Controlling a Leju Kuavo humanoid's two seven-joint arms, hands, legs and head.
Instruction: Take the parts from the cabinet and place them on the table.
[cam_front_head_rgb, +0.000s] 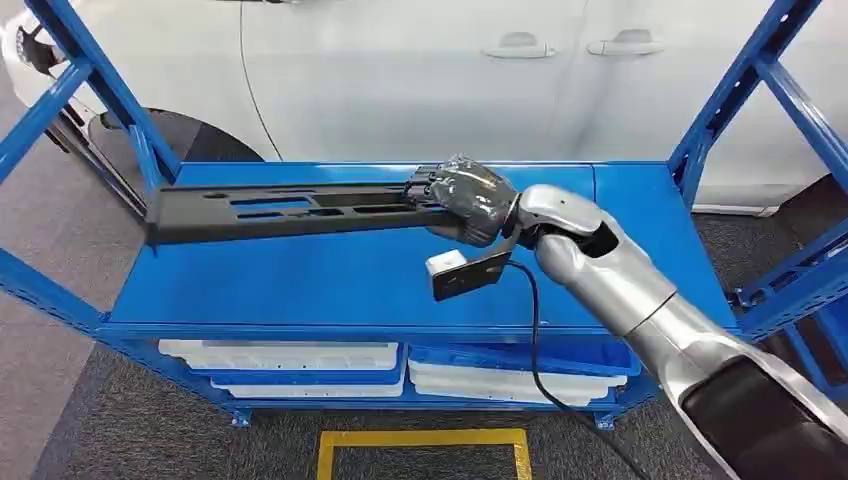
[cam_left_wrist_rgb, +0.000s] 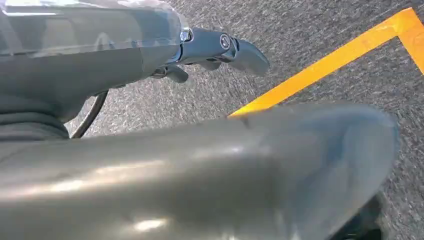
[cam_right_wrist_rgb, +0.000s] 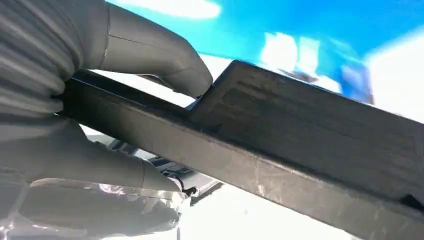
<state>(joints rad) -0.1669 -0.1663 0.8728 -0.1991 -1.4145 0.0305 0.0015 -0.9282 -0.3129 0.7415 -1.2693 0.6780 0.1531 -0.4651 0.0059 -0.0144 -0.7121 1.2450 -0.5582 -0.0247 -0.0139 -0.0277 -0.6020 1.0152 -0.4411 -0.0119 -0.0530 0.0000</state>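
The right hand (cam_right_wrist_rgb: 75, 130) is seen closed around one end of the long black part (cam_front_head_rgb: 290, 210), which is held level just above the blue shelf (cam_front_head_rgb: 330, 280). The part is judged stiff and light, though leverage from an end grip is considerable. The left hand (cam_left_wrist_rgb: 210, 50) is seen over the floor; it is open and empty.
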